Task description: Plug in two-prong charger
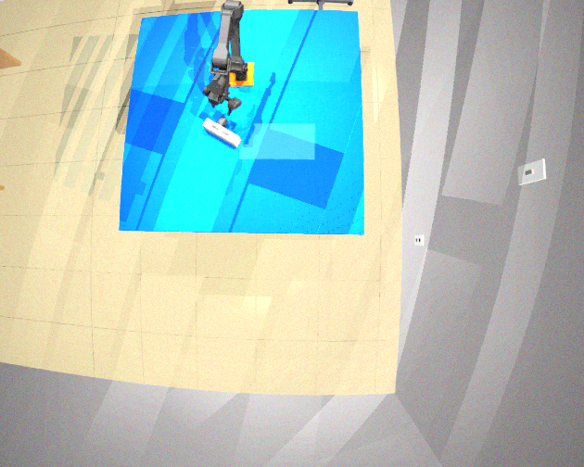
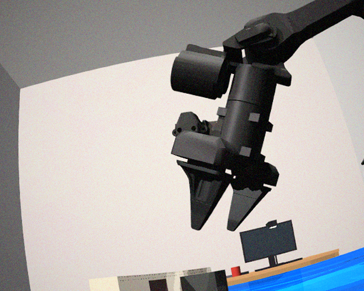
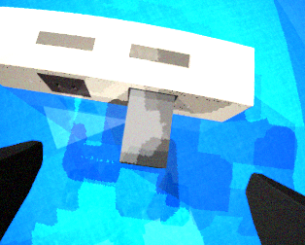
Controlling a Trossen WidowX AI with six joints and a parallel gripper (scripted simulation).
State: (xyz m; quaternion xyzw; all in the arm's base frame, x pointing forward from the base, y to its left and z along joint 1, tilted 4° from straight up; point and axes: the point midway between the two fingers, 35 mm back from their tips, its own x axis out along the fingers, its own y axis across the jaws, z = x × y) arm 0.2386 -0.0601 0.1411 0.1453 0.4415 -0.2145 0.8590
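Observation:
The white power strip (image 1: 232, 138) (image 2: 103, 287) (image 3: 204, 51) lies on the blue mat. The wrist view shows its left outlet (image 3: 63, 86) uncovered, with two small holes. The grey charger (image 1: 222, 120) (image 2: 205, 288) (image 3: 147, 128) stands out from the same side face, at the right outlet. Its far end meets the face with no clear gap; its prongs are hidden. My gripper (image 1: 222, 109) (image 2: 214, 229) (image 3: 149, 168) is open and empty, above and back from the charger. In the wrist view its fingers stand wide apart on either side of the charger, touching nothing.
The blue mat (image 1: 292, 204) lies under the strip. An orange square (image 1: 249, 72) is beside the arm, nearer its base. A pale rectangle (image 1: 287, 141) is on the mat to the right of the strip. A monitor (image 2: 267, 242) and a red cup (image 2: 235, 271) stand in the background.

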